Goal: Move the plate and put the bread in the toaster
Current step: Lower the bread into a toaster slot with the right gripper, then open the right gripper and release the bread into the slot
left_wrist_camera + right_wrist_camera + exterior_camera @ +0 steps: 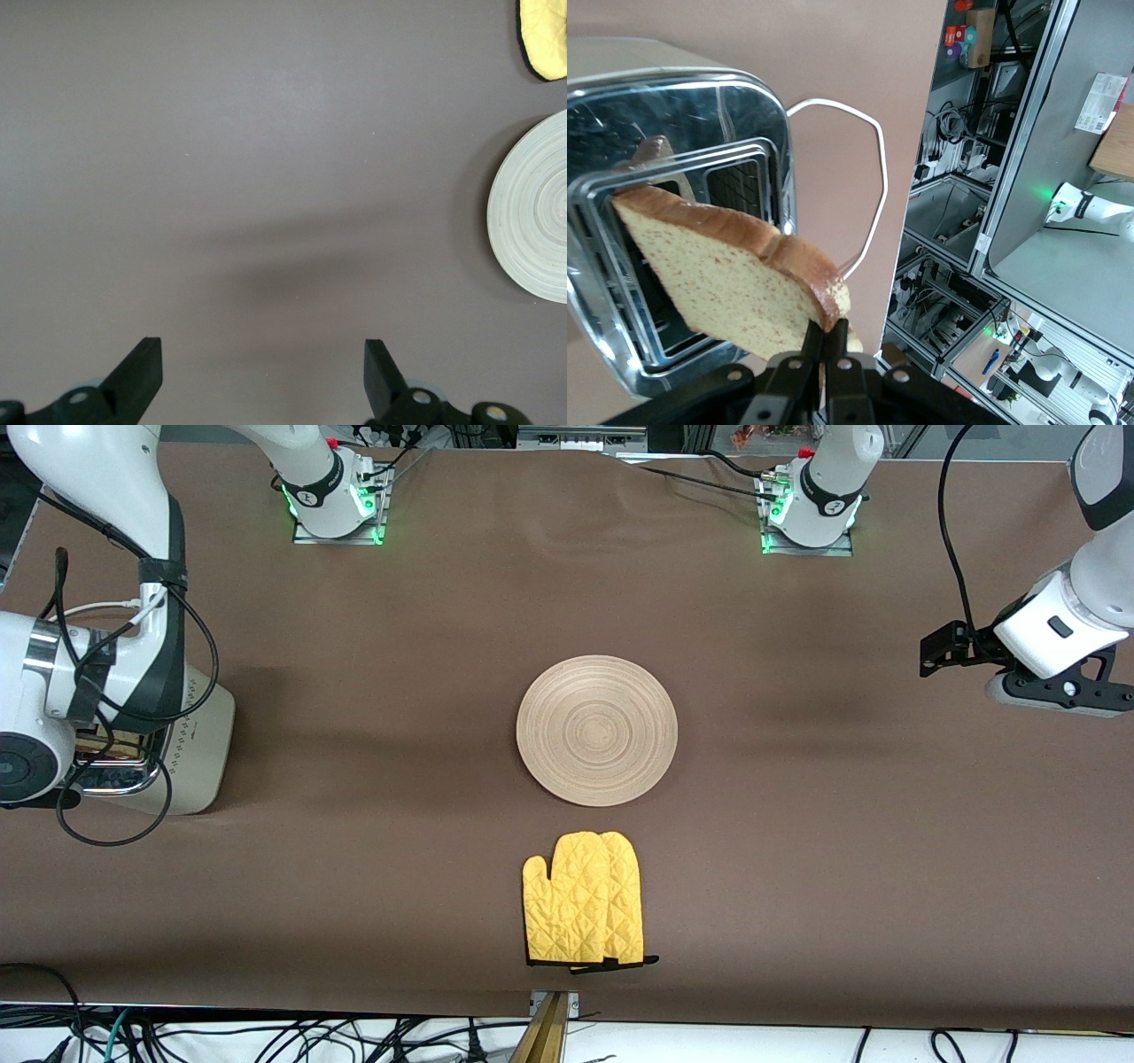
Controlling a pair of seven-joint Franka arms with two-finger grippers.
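A brown cloth is covering the table [797, 868], and cables are trailing along its edge nearest the front camera. The plate [597, 730] is lying flat near the middle of the table, with nothing on it. A yellow oven mitt [585, 911] is lying nearer to the front camera than the plate, just apart from it.

The toaster [199, 753] is standing at the right arm's end of the table, largely covered by that arm in the front view. The right pincer [826, 354] is hanging over the toaster's chrome top, its fingers pinched tight on one edge of the bread [726, 279]. The slice is tilting, its free end reaching over a slot. A white cord [868, 177] is looping beside the toaster.

The left arm is waiting at its own end of the table. The left pincer [263, 367] is hovering over bare cloth, its fingers spread wide and gripping nothing.
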